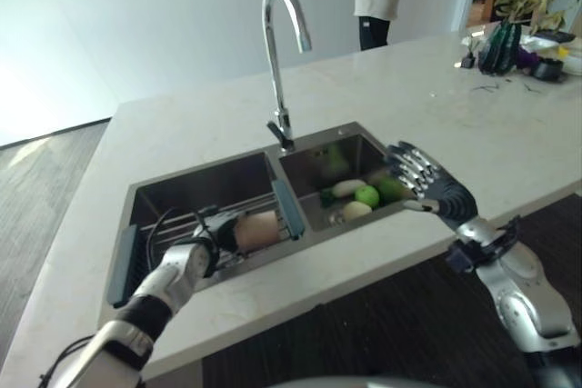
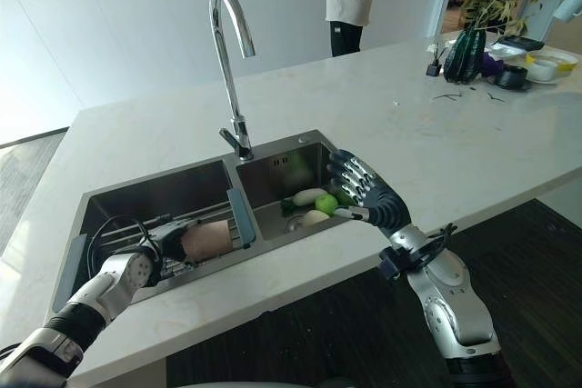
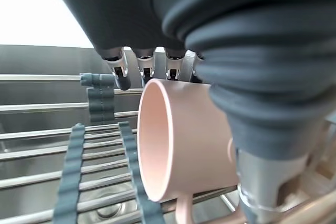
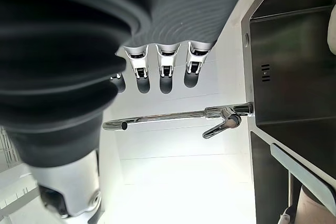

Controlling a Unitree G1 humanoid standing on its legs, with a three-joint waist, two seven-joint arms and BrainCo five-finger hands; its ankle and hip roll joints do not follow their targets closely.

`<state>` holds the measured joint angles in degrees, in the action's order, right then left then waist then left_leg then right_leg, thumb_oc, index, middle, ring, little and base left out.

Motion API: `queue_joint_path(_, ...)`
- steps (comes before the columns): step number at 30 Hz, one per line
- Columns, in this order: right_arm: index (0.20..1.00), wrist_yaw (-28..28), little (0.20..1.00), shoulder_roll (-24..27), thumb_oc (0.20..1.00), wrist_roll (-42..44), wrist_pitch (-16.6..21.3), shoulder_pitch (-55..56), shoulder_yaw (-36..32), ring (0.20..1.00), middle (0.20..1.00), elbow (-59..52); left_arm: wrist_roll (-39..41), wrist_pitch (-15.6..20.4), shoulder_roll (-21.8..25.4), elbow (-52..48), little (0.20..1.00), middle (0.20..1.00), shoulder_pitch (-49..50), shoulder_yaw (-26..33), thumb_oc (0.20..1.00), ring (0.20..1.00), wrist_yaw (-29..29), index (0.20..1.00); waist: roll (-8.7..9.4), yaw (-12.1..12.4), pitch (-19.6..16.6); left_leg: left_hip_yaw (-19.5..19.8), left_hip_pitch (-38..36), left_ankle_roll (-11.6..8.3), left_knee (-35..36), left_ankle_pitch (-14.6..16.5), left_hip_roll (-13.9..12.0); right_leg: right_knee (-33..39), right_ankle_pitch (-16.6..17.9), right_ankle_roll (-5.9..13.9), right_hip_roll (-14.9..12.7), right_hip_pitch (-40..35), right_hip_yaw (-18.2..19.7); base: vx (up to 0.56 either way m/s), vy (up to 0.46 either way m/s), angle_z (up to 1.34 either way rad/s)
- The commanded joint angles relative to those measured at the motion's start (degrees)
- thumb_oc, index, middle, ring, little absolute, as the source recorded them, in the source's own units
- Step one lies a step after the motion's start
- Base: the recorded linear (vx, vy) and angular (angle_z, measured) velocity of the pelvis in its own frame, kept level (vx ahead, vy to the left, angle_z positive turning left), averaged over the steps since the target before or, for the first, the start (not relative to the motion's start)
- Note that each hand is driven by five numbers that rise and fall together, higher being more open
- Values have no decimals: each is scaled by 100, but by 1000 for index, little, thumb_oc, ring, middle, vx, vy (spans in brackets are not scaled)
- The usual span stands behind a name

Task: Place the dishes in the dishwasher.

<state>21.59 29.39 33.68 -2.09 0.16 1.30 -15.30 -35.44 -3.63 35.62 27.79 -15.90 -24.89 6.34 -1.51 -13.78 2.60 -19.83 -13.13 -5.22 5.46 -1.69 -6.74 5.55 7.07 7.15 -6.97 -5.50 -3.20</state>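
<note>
The pink mug (image 3: pixel 194 140) lies on its side on the drying rack (image 3: pixel 79 166) across the left basin of the sink (image 1: pixel 182 184), my left hand (image 1: pixel 216 232) open over it. My right hand (image 1: pixel 420 177) hovers beside the right basin with fingers spread and relaxed, to the right of the green apple (image 1: pixel 366 195) and other produce, near the worktop (image 1: pixel 436 115) edge.

Bright, even daylight falls across the pale tabletop (image 1: pixel 436 124), strongest at the left wall. The sink (image 2: pixel 173 193) basins lie in shade. The tap (image 1: pixel 277 43) shows glare. Wrist views blur close up, with blown-out white backgrounds.
</note>
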Motion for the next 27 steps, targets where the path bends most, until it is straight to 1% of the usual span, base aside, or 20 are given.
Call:
queue_joint_path(1,1000,76,1000,83,1000,-57,175,-356,-263,1000,1000,-484,-198,23,76,370,1000,1000,-694,60,1000,1000,-269,1000,-165,-59,182,135,10,33,-46,304,-190,-245,-772,370,-137,-245,-24,0,0,0)
queue_joint_path(11,1000,122,1000,112,1000,-74,114,-337,-295,1000,1000,-503,-177,26,-5,781,1000,1000,-706,99,1000,1000,-461,1000,-176,-125,139,64,-21,31,-46,313,-192,-234,-757,372,-120,-242,28,-5,-2,-6)
queue_joint_path(27,1000,170,1000,114,1000,-79,14,-317,-296,1000,1000,-582,-79,-100,-122,1193,1000,1000,-701,116,1000,1000,-518,1000,-184,-179,114,31,-38,36,-46,315,-193,-255,-759,358,-86,-224,72,0,0,0)
